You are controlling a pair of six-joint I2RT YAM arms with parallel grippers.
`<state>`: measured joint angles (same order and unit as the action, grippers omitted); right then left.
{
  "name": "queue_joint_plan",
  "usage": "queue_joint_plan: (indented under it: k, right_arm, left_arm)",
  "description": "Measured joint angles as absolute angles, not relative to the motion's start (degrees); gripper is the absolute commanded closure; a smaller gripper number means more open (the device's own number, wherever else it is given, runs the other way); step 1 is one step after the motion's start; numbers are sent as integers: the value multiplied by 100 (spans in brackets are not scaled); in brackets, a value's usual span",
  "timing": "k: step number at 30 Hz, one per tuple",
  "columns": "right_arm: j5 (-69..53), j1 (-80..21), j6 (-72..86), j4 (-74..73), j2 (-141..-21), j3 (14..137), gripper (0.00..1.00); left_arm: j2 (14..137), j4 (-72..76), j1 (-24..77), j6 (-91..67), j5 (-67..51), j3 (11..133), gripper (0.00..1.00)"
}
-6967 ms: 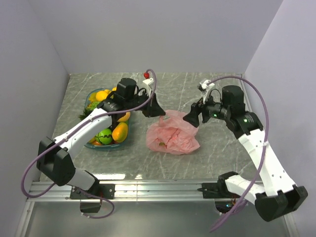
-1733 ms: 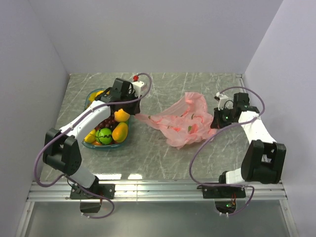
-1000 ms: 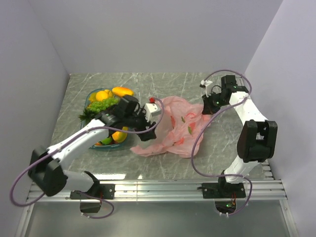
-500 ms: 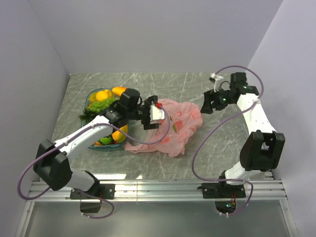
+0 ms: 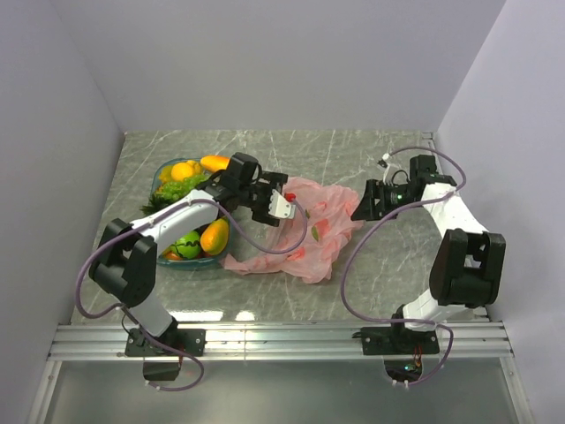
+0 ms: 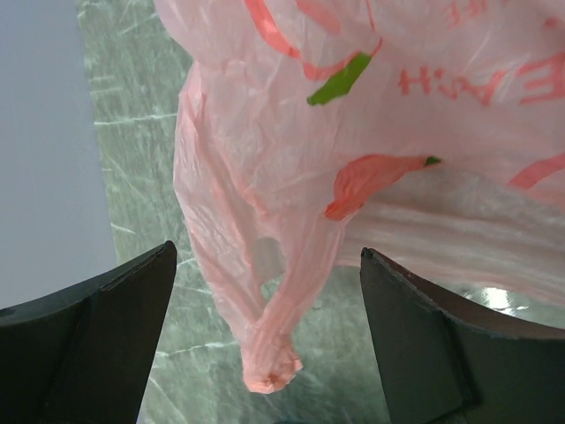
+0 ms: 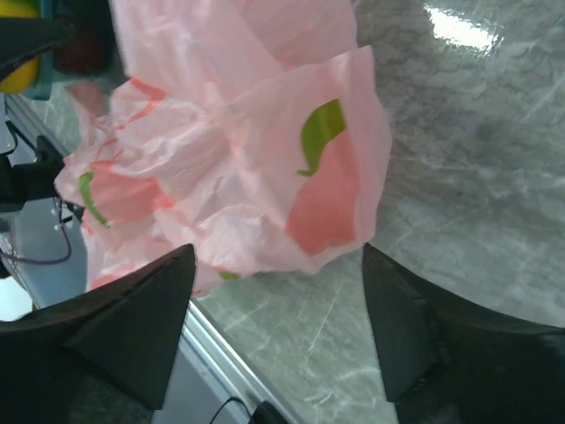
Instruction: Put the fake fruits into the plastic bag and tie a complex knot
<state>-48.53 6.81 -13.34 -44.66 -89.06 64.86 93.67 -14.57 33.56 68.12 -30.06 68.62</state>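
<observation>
The jaws of the left gripper point(image 6: 267, 265) stood wide apart. A twisted handle point(image 6: 269, 362) of the plastic bag point(image 5: 305, 234) showed between them, but it was not pinched. The right gripper point(image 7: 278, 256) was also spread and held nothing, just beside the bag's other edge. The bag lay crumpled on the table point(image 5: 353, 159) between the arms, and the fake fruits point(image 5: 190, 181) sat in the tray point(image 5: 201, 262). I judged the step to be opening the bag. Next, each gripper would need to close on an edge and spread the mouth.

One plastic bag point(image 5: 305, 240), one tray point(image 5: 201, 262), one watermelon, two mangoes point(image 5: 214, 236), one orange point(image 5: 183, 170), two arms point(image 5: 455, 212).
</observation>
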Motion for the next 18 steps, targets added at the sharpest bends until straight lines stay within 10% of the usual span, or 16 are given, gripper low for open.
queue_joint_plan:
  k: [10,16,18]
  right_arm:
    - [-4919,661,-1009,-3822,-9391,6344,92]
    - [-4904,663,-1157,-3892,-9474,6425,100]
    - [-4797,676,-1262,-3933,-9504,6482,100]
  left_arm:
    - [10326,-1594,3321,7883,-2943,7277,28]
    - [10912,-1680,3319,7992,-2746,7592,98]
    - [10877,-1837,3282,7905,-2792,7664,100]
